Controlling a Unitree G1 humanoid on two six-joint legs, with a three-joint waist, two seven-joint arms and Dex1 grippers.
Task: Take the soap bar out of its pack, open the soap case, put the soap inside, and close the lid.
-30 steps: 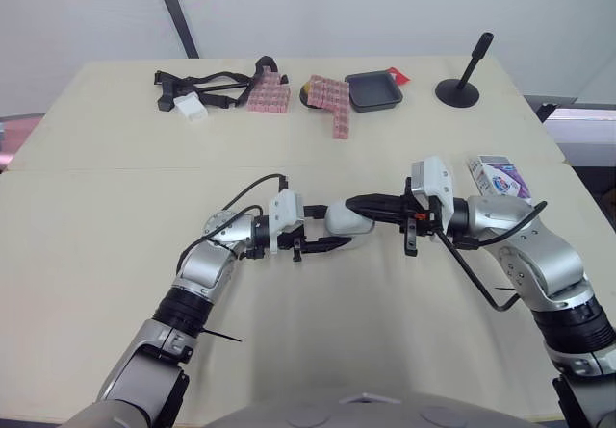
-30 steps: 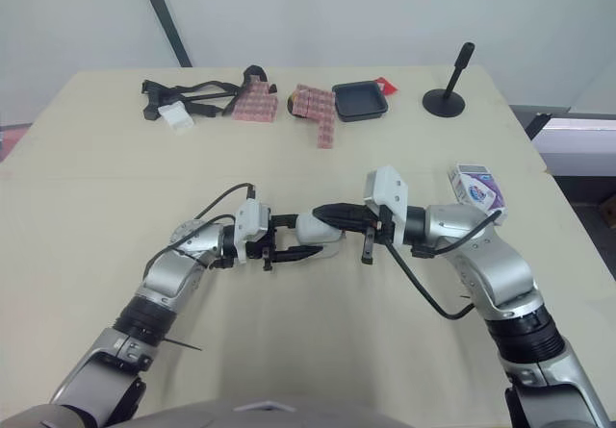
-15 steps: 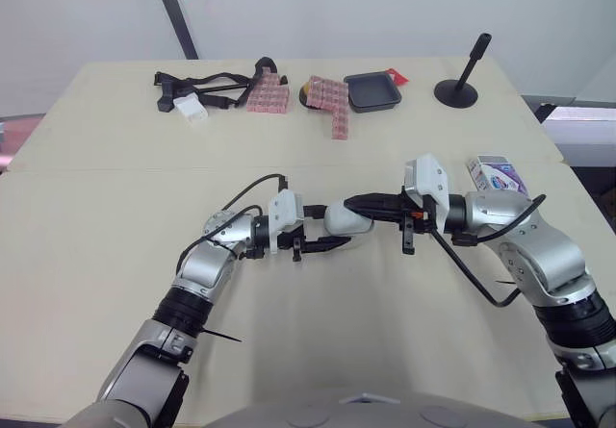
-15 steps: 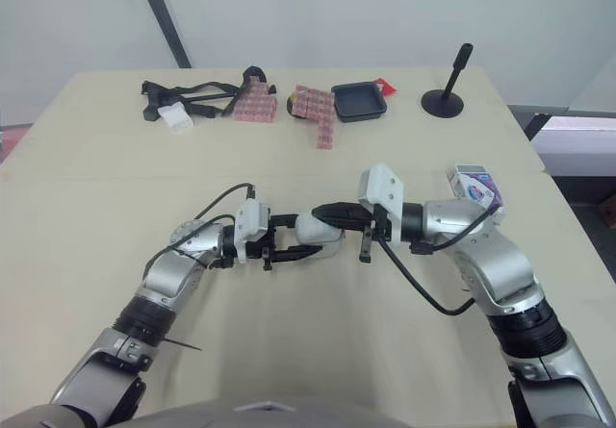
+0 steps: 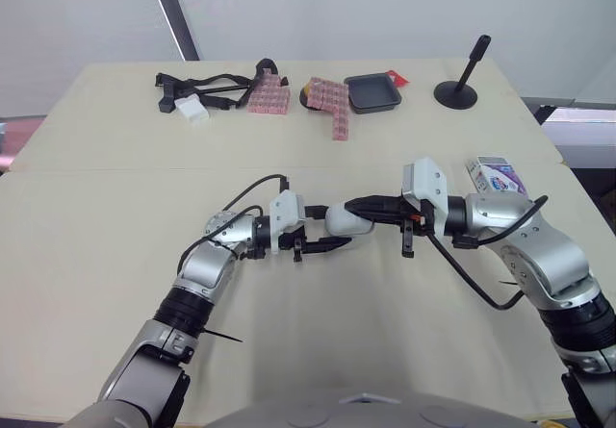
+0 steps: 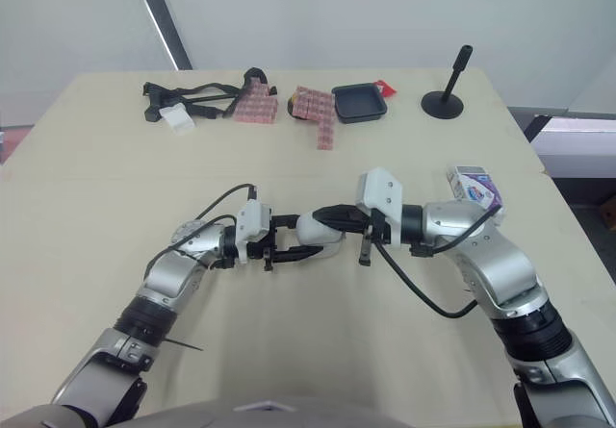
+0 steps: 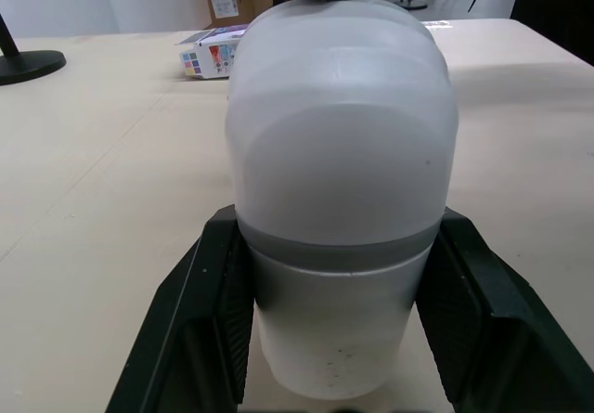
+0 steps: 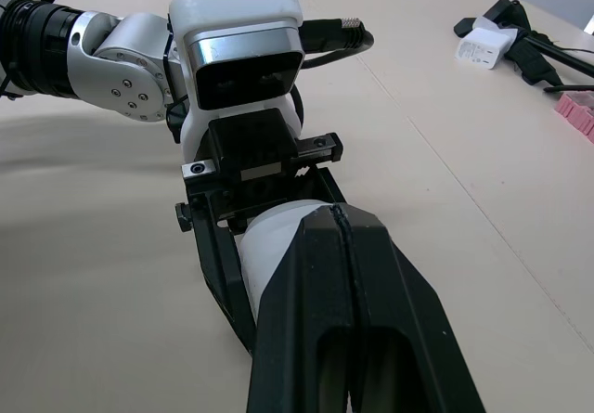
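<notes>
I read this as the lid step on the soap case (image 7: 342, 181). Whether it wants prising open or pressing shut I can't say, and the cloudy lid (image 7: 342, 88) won't show me whether the bar is inside. To do it well I'd let the left side act as the vice and nothing more. It should grip the lower shell only, so the squeeze doesn't pinch the lid onto the base. I'd work the right tips at the seam on the end away from the left wrist, in a small arc rather than a straight shove. A push along the 3-to-9 line would only slide the case deeper between the left fingers or lever it out of them. So: slow, light, and eyes on the seam. As things stand, the case sits at about the middle of the surface (image 5: 115, 207); I can't tell whether it rests there or hangs just above. The left jaws, reaching in from 9 o'clock, are clamped on it, one black finger (image 7: 200, 329) against each flank of its near end. The right jaws, reaching in from 3 o'clock, are together with nothing between them. Their fingers (image 8: 306, 283) lie side by side, and the tips touch the top of the case at its 3 o'clock end. The soap pack (image 5: 497, 175) lies on the surface well apart, out at 3 o'clock from the case.
</notes>
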